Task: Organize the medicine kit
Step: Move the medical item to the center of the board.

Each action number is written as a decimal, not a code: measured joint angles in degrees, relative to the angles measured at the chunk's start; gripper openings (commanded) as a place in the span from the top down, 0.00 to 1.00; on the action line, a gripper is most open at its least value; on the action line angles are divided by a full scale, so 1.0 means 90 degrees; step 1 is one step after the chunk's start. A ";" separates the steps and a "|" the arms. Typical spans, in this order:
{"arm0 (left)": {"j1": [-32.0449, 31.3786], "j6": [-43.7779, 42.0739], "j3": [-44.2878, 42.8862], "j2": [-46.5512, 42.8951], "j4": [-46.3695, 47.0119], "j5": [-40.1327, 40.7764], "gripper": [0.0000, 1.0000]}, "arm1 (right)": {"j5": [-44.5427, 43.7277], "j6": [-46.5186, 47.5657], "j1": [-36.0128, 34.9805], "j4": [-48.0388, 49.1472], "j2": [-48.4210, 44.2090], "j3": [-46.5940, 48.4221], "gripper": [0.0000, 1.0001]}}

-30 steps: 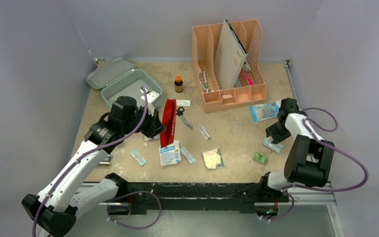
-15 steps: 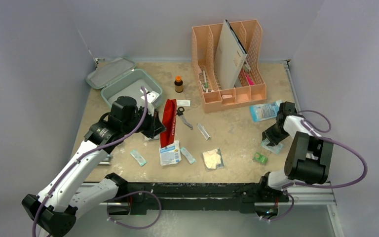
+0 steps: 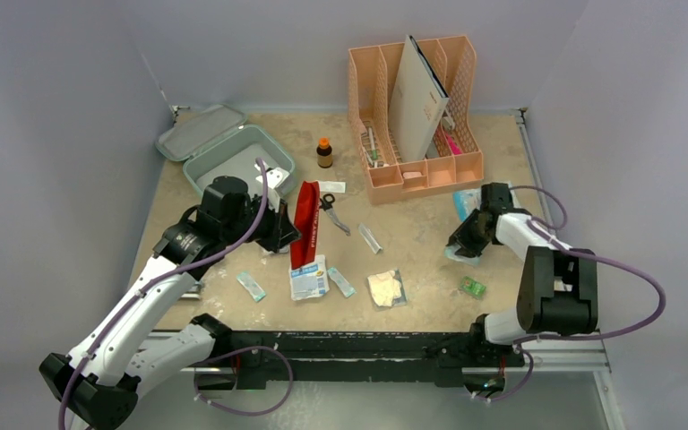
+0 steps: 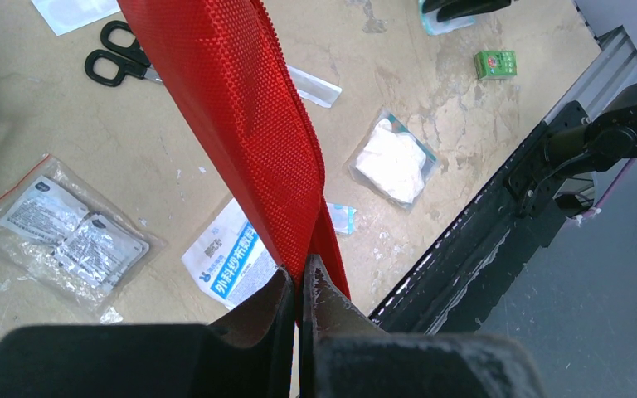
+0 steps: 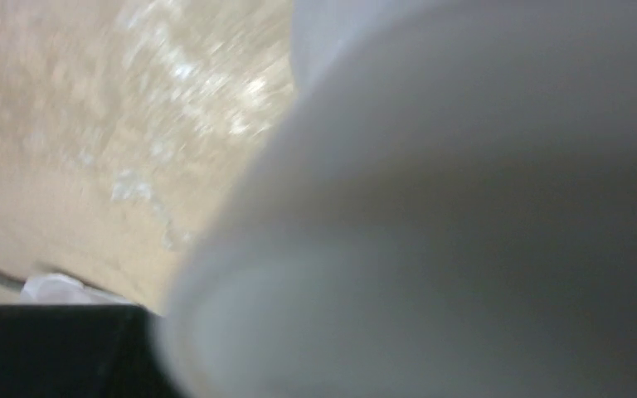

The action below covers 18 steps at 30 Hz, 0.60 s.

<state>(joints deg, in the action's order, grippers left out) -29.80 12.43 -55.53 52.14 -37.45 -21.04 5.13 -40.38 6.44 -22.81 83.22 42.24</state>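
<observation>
Clearly early days: the medicine kit lies open at the far-left corner, while most supplies are loose on the tabletop.
Nothing shows inside the case. The left gripper has its jaws pinched tight on one end of the red pouch, just toward the near edge from the kit. The right gripper sits low by the right edge over a small teal packet. Its wrist view is a blur, so whether it is open or gripping cannot be told. Scissors, brown bottle, gauze bag, dressing packet and green box all look yet to be packed.
</observation>
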 measured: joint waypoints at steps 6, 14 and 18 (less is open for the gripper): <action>0.0000 0.0000 0.0002 -0.0010 0.0000 0.0000 1.00 | 0.0228 -0.0187 -0.1321 0.0245 0.0002 -0.0022 0.62; 0.0000 -0.0002 0.0005 -0.0061 0.0002 -0.0005 1.00 | 0.0257 -0.0022 -0.2458 -0.0085 0.0078 0.0600 0.60; 0.0000 -0.0002 0.0005 -0.0061 0.0000 -0.0007 1.00 | 0.0100 0.0073 -0.2526 -0.0238 -0.0080 0.0731 0.59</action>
<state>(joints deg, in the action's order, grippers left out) -29.80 12.40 -55.48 51.59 -37.45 -21.10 6.02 -39.72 -16.29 -24.95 82.50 48.82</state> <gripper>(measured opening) 0.004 0.400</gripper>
